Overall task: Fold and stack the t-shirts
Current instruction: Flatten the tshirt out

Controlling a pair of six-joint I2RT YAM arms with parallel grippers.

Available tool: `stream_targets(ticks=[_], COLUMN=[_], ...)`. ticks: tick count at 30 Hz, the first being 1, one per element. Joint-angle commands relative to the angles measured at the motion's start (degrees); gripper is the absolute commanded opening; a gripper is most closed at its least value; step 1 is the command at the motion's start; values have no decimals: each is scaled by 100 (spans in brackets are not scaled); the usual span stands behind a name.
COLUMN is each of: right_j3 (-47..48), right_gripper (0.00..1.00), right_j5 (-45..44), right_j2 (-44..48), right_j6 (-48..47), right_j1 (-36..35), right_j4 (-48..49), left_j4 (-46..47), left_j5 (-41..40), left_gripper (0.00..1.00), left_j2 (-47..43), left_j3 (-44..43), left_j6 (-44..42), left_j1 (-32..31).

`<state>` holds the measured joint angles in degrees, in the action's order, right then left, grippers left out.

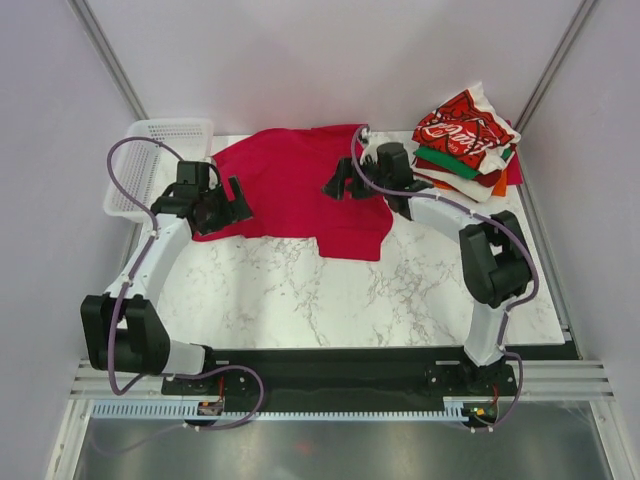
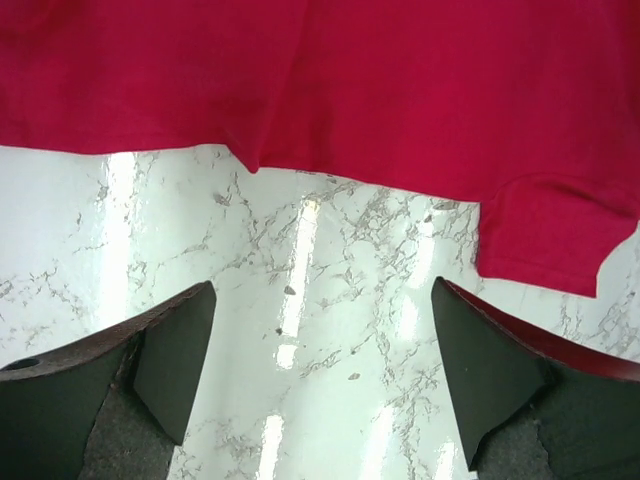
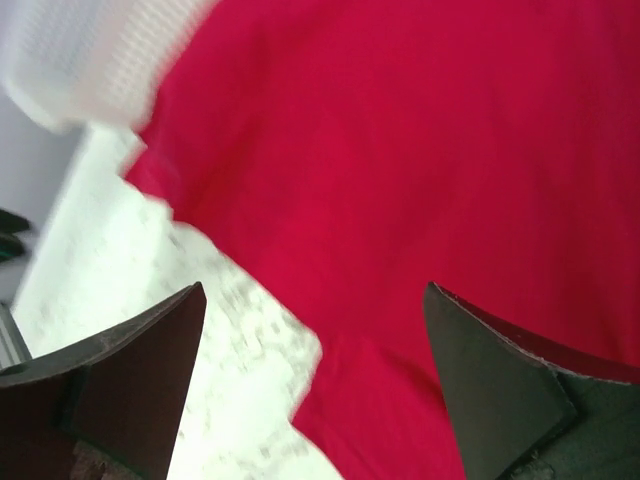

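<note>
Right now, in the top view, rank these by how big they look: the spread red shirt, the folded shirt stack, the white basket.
1. The spread red shirt, clearly the largest.
2. The folded shirt stack and the white basket look about alike. The stack sits higher, nearer the camera, so I won't rank the two.

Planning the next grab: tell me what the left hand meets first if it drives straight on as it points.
Probably the bare marble table, just short of the crimson t-shirt. Depth is unclear, so the open left hand might clip its near edge instead.
</note>
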<state>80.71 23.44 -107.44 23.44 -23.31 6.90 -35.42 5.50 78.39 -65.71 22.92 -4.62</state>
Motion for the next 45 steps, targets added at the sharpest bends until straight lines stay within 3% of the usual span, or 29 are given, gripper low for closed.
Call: stream_targets(ticks=[1, 6, 10, 14, 19, 22, 27, 31, 35, 38, 45], right_j3=[-668, -1135, -2029, -2936, -3648, -3965, -3888, -3335, -2667, -2104, -1980], right_gripper=[98, 98, 98, 98, 98, 98, 98, 98, 98, 98, 98], right_j5=[-93, -542, -1376, -1658, -2704, -3212, -3145, -2390, -1625, -1527, -1491], right_j2=[-128, -260, -173, 327, 1022, 1995, 3227, 3888, 3608, 3125, 3018], right_j6=[231, -155, 598, 996, 811, 794, 583, 469, 329, 266, 231], right_j1=[20, 46, 90, 99, 90, 90, 90, 72, 72, 81, 72], right_j4=[207, -232, -610, -671, -1778, -2314, -3307, -3414, -3063, -3071, -3001], left_j4=[343, 343, 334, 290, 202, 132, 70, 184, 781, 1054, 1134], left_j5=[-163, -31, -338, -540, -523, -506, -708, -883, -725, -892, -1305], left_gripper=[96, 95, 96, 96, 96, 95, 95, 95, 93, 92, 89], left_j2=[132, 238, 256, 545, 827, 626, 151, 431, 922, 1213, 1372], left_j3=[-38, -144, -248, -538, -671, -505, 101, 366, 717, 850, 1270], left_j6=[362, 345, 205, 73, 108, 300, 529, 836, 1144, 1241, 1505], left_j1=[-12, -74, -65, -74, -74, -100, -293, -557, -777, -777, -768])
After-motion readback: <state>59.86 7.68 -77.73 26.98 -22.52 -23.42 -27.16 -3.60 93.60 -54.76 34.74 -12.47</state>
